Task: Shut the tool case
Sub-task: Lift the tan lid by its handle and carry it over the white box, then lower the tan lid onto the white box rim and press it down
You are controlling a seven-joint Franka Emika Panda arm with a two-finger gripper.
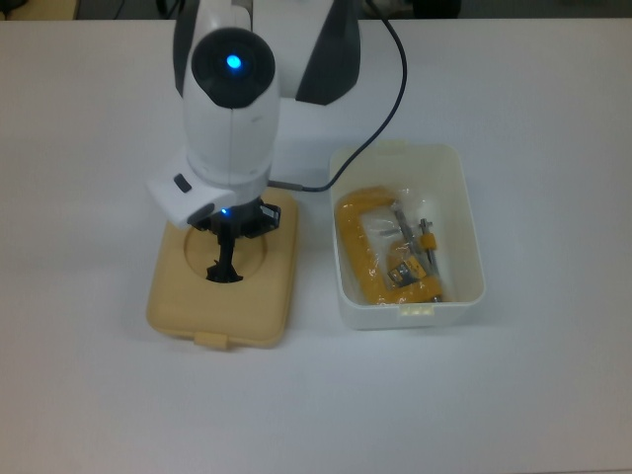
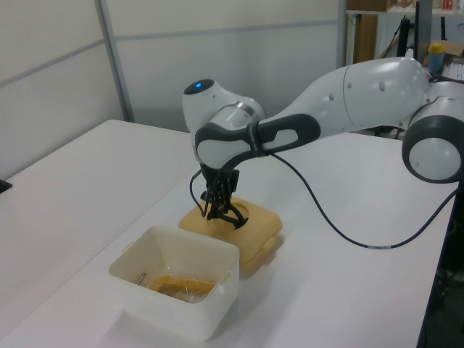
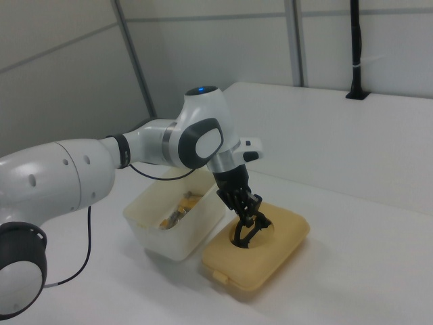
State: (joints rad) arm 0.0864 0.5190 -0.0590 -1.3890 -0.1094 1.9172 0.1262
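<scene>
The white tub (image 1: 410,237) sits open on the white bench (image 1: 553,118), holding yellow tools (image 1: 385,259). Its tan lid (image 1: 222,272) hangs just above the bench beside it, jaws pinching the black handle (image 1: 224,269). Grey wall panels (image 2: 217,58) stand behind.

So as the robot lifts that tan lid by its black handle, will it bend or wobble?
The lid looks like thick moulded plastic, so it probably stays stiff. It looks light for its size. Held only by the thin handle at the end effector, it might swing or tilt.
</scene>
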